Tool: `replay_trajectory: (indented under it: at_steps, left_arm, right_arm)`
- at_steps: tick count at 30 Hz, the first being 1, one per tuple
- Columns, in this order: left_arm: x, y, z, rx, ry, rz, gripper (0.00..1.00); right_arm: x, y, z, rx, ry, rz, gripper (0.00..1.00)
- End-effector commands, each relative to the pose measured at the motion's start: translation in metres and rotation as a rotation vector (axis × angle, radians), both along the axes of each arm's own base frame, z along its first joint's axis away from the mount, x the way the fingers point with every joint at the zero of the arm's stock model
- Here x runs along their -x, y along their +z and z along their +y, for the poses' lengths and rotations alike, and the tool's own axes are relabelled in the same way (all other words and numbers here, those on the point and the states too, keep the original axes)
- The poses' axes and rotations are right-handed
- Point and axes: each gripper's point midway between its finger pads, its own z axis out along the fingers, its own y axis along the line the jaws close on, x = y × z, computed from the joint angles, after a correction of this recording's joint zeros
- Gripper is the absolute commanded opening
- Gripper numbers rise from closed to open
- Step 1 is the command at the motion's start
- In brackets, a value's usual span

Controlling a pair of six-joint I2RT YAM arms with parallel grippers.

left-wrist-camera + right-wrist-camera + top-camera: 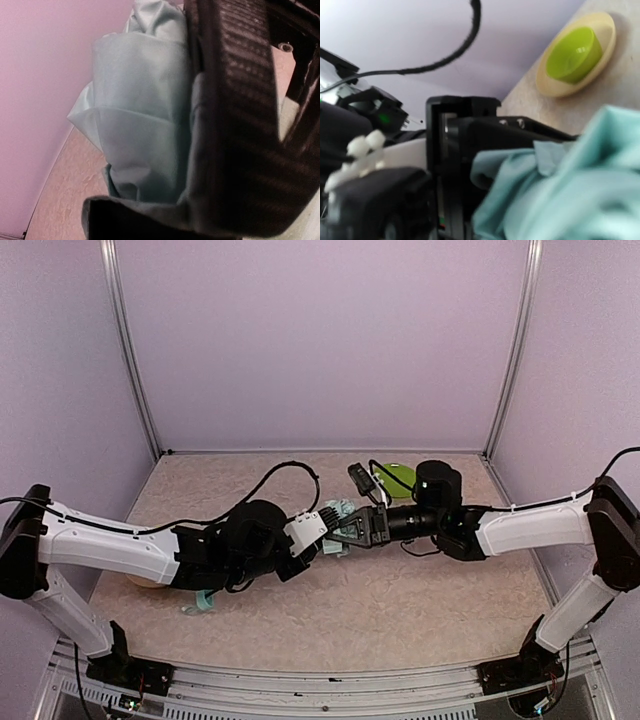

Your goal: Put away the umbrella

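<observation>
Not close to done imo: left tool [318, 532] is part-closed around the umbrella [337, 510], right tool [352, 530] looks pinched shut on it, bundle loose between them, wrapping and stowing still to do.

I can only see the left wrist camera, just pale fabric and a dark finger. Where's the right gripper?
Observer: In the top view the right gripper is mid-table, tip to tip with the left gripper, with the umbrella bunched between them.
Operator: Is the right one gripping?
Observer: Its jaws are shut against the fabric, but I cannot tell whether they pinch a fold.
Operator: Anything else around?
Observer: A green bowl sits on a pale plate at the near left, by the left arm.
</observation>
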Motion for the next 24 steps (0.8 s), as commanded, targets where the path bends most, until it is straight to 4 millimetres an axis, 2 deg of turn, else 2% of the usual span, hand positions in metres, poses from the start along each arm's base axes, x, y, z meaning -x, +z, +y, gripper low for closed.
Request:
replay_trajectory:
  at_steps: [1, 4, 6, 10, 11, 15, 19, 21, 24]
  left_arm:
    - [0.097, -0.105, -0.001, -0.408, -0.458, 0.255, 0.0]
    - [0.115, -0.105, -0.019, -0.41, -0.556, 0.356, 0.0]
    - [0.124, -0.119, -0.028, -0.444, -0.589, 0.459, 0.0]
    - [0.134, -0.151, -0.033, -0.54, -0.584, 0.592, 0.04]
    - [0.136, -0.156, -0.034, -0.556, -0.586, 0.588, 0.04]
    - [0.141, -0.147, -0.039, -0.539, -0.649, 0.58, 0.05]
    - [0.154, -0.149, -0.045, -0.57, -0.728, 0.638, 0.02]
    - [0.152, -0.157, -0.046, -0.603, -0.719, 0.666, 0.01]
    - [0.15, -0.156, -0.046, -0.591, -0.701, 0.697, 0.01]
  right_arm:
    - [-0.023, 0.098, 0.004, -0.208, -0.095, -0.224, 0.0]
    - [-0.033, 0.078, -0.001, -0.162, -0.18, -0.175, 0.0]
    - [-0.043, 0.057, -0.008, -0.122, -0.251, -0.145, 0.0]
    - [-0.06, -0.012, -0.025, 0.0, -0.369, 0.006, 0.0]
    - [-0.062, -0.02, -0.028, 0.008, -0.383, 0.035, 0.0]
    - [-0.072, -0.072, -0.04, 0.085, -0.456, 0.136, 0.0]
    - [-0.078, -0.089, -0.029, 0.082, -0.44, 0.2, 0.01]
    - [-0.081, -0.099, -0.027, 0.096, -0.445, 0.229, 0.03]
    - [-0.081, -0.113, -0.029, 0.104, -0.456, 0.279, 0.09]
